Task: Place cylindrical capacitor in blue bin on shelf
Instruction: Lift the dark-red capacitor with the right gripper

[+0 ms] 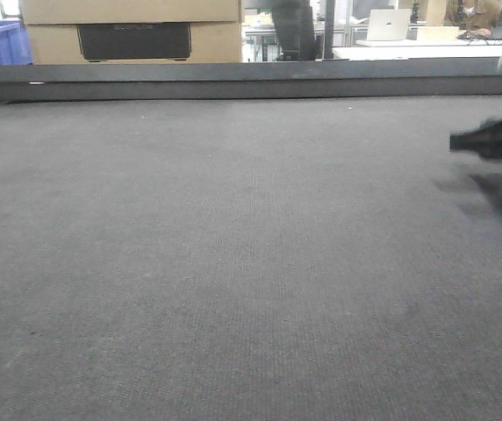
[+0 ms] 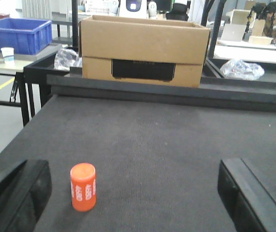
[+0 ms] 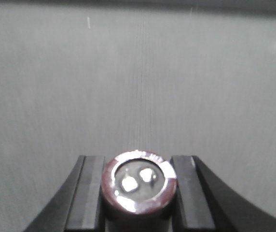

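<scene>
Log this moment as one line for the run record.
right gripper: shut on capacitor | left gripper: open, orange cylinder upright on mat ahead | shelf: not in view

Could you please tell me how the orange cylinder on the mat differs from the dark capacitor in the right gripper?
The orange cylinder is bright orange with white markings; the capacitor is dark brown with a shiny rim. The orange cylinder stands free on the mat, while the capacitor is clamped in the right gripper. Both are stubby cylinders.

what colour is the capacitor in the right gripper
The capacitor is dark maroon-brown with a shiny silver rim; clearest in the right wrist view.
</scene>
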Motion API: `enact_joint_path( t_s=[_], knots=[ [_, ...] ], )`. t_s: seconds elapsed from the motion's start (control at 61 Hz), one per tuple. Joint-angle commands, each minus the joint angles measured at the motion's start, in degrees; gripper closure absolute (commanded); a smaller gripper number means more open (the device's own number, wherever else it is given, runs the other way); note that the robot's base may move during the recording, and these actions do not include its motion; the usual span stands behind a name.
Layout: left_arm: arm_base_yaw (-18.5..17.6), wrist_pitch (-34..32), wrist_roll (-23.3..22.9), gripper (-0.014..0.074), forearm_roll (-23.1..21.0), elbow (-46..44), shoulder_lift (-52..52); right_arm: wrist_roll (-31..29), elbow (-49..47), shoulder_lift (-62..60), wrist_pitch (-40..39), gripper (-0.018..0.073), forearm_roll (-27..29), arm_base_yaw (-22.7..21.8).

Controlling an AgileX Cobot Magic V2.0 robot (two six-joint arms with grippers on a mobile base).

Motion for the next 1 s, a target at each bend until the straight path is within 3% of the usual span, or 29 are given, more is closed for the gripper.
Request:
enact_joint_path(
  t_s=[0.0, 0.147, 0.508, 0.803, 0.983],
  knots=[
    [-0.2, 1.3, -0.1, -0.0012, 0.1, -0.4, 0.2, 0.0, -0.3, -5.8, -0.9, 0.0720, -0.4, 0.0],
    [0.0, 1.6, -0.1, -0.0012, 0.1, 0.7, 0.2, 0.0, -0.3, -16.7, 6.8, 0.0720, -0.4, 0.0],
    [0.0, -0.9, -0.1, -0.0012, 0.1, 4.5, 4.3, 0.0, 0.0, -42.7, 45.0, 0.0720, -0.4, 0.0],
    [0.0, -9.6, -0.1, -0.0012, 0.1, 9.0, 8.9, 0.0, 9.9, -57.0, 46.8, 0.0720, -0.4, 0.0],
    [0.0, -22.9, -0.1, 0.0015, 0.1, 10.9, 16.3, 0.0, 14.3, -62.6, 46.8, 0.0720, -0.4, 0.0]
  ],
)
